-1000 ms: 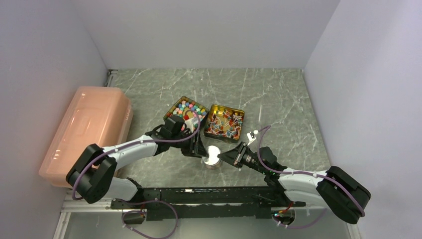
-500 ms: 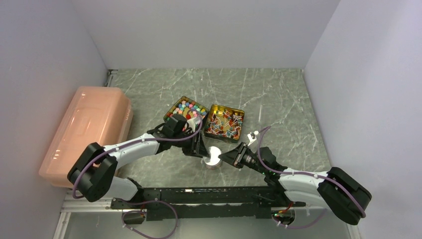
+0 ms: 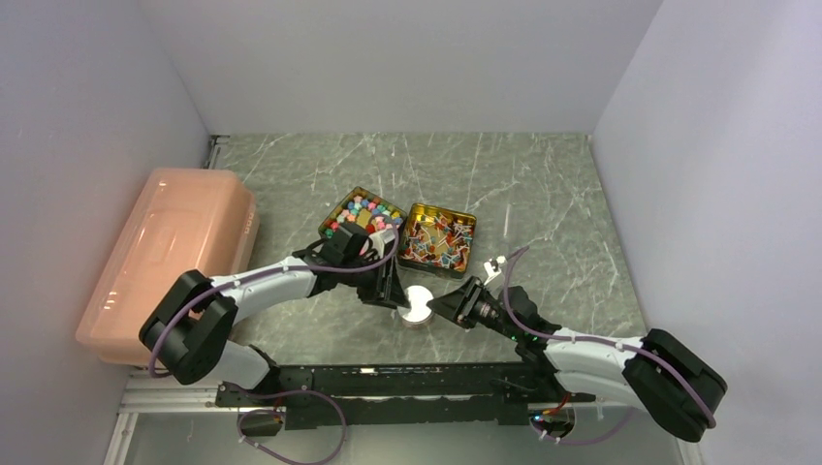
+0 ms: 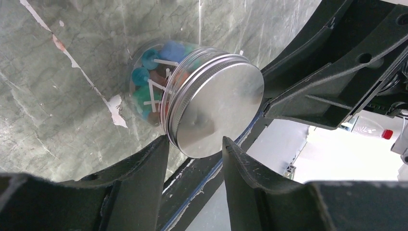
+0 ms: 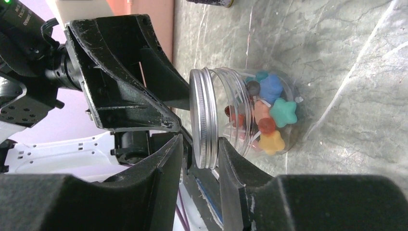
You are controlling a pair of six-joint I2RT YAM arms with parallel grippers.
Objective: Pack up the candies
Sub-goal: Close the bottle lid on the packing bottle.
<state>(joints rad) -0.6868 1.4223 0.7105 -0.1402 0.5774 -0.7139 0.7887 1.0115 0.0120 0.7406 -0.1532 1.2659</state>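
Note:
A small clear jar (image 3: pixel 419 308) with a silver lid stands near the table's front edge. It holds several coloured candies (image 5: pixel 269 113), also seen in the left wrist view (image 4: pixel 149 86). My left gripper (image 3: pixel 393 291) is open, its fingertips (image 4: pixel 154 159) either side of the lid's (image 4: pixel 216 108) near edge. My right gripper (image 3: pixel 444 305) is open on the opposite side, and the lid's rim (image 5: pixel 202 118) sits between its fingers (image 5: pixel 231 163); one pad is against the rim. More candies fill two gold tins: star-shaped ones and small lollipops on white sticks.
A large pink lidded box (image 3: pixel 170 257) lies along the left wall. The two open gold tins sit side by side just behind the jar. The black rail of the arm bases (image 3: pixel 388 383) runs along the front edge.
Both grippers have edged slightly closer round the jar's lid. The jar stays in about the same place.

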